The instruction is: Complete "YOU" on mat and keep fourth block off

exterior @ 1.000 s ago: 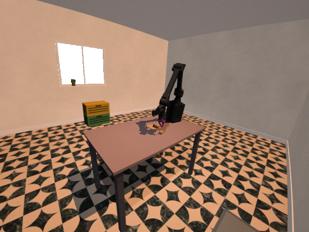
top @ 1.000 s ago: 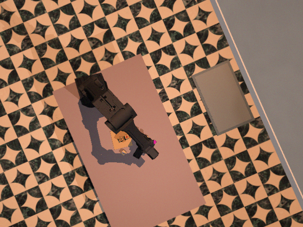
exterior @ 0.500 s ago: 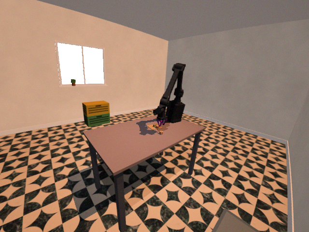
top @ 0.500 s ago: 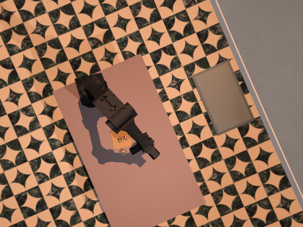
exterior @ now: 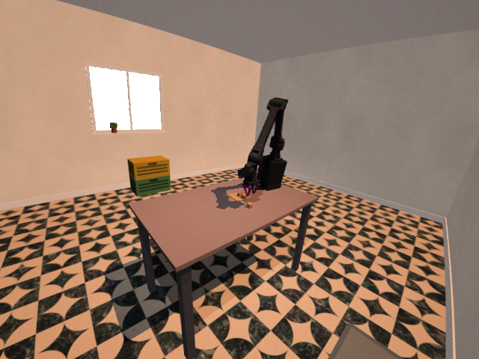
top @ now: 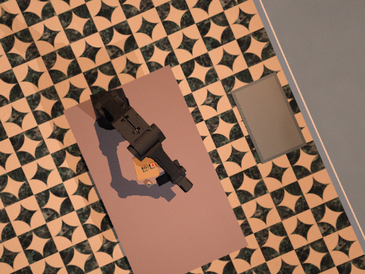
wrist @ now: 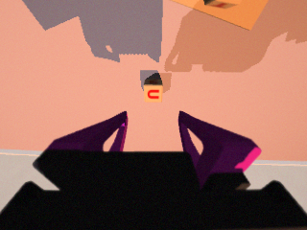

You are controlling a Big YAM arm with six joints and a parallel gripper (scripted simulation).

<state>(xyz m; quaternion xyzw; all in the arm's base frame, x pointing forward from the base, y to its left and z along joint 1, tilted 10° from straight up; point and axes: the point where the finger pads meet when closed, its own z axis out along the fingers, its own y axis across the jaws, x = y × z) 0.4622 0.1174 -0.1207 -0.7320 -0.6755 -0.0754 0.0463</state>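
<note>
In the wrist view a small block with a red U (wrist: 153,93) lies on the bare table, off the mat. My gripper (wrist: 153,115) is open and empty, above the table, and the U block lies ahead of the gap between its purple fingers. Only a corner of the orange mat (wrist: 225,10) shows at the top right. In the overhead view the mat (top: 145,173) carries the O block (top: 144,168) and the Y block (top: 152,165) side by side. My arm (top: 165,165) hides the U block there.
A fourth block (top: 149,183) lies on the table just off the mat's far edge; it also shows in the room view (exterior: 250,204). The table's side edge (wrist: 288,160) runs close behind my fingers. My arm's base (top: 109,106) stands at the table's end.
</note>
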